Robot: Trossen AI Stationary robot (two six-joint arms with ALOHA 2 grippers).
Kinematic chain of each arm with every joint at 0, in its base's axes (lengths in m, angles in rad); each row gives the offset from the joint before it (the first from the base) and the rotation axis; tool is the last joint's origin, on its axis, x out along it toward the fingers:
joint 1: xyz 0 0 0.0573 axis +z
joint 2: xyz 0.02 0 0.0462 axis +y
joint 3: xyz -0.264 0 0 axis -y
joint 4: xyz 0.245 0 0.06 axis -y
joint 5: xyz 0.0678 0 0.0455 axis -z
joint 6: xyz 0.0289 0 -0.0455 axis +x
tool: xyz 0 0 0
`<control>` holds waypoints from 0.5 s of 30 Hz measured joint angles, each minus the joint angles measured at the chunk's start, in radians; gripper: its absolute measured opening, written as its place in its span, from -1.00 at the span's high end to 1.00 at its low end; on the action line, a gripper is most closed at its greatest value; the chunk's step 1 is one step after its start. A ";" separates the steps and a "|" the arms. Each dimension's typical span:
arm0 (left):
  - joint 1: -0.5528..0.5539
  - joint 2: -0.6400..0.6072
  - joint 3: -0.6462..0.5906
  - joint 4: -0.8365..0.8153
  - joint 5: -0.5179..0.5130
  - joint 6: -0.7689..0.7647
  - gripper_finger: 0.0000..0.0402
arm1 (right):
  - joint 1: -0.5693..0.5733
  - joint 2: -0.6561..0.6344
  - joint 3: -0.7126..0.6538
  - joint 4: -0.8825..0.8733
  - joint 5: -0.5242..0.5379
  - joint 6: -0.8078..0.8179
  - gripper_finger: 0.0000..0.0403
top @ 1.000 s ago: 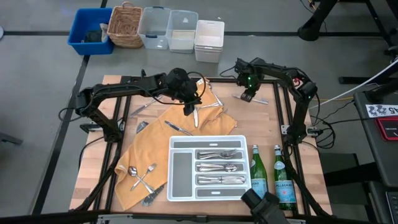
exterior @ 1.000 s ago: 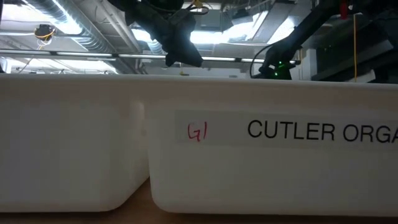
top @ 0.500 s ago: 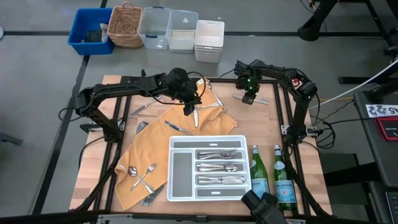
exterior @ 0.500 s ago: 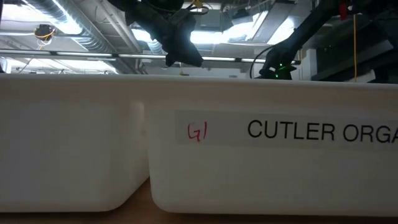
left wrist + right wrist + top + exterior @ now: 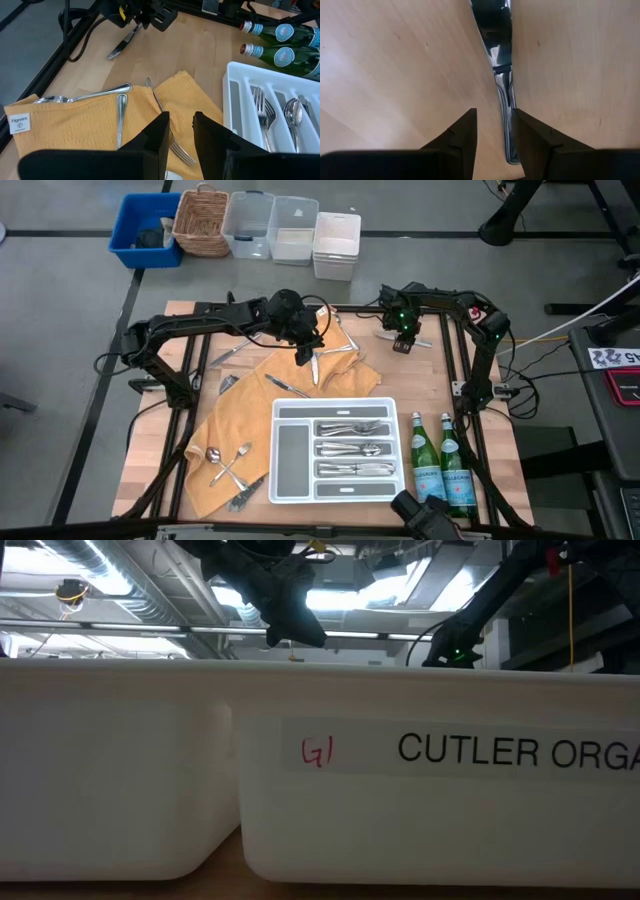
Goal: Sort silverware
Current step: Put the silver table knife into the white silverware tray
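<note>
I have the right gripper (image 5: 492,131) low over the bare wood in the upper right of the high view, its jaws released and straddling the handle of one table knife (image 5: 499,60) that lies flat on the counter (image 5: 395,375); the jaws do not appear to press on it. The left gripper (image 5: 302,356) hangs above the orange cloth (image 5: 255,420) near the upper middle, jaws parted with nothing between them, over one fork (image 5: 167,125) on the cloth. Beside that fork I count two more pieces of silverware (image 5: 95,95) on the cloth, whose ends I cannot make out well. In the high view another piece (image 5: 290,387) lies mid-cloth, one (image 5: 228,354) on bare wood at the cloth's upper left edge, and a crossed cluster of about three (image 5: 228,463) sits at the lower left. The white tray (image 5: 335,406) at lower centre has six compartments; three of them hold sorted pieces, too tightly nested for me to count. Two green bottles (image 5: 436,470) lie just right of the tray. Beyond the counter, along the top of the frame, I count five bins (image 5: 238,225).
</note>
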 joint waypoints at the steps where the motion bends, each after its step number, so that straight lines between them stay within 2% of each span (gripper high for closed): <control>1: 0.000 0.000 0.000 0.000 0.000 0.000 0.63 | 0.000 0.000 0.000 0.004 0.000 0.000 0.38; 15: -0.001 0.000 0.000 0.000 0.000 0.000 0.63 | 0.000 0.001 0.000 0.090 -0.001 0.002 0.38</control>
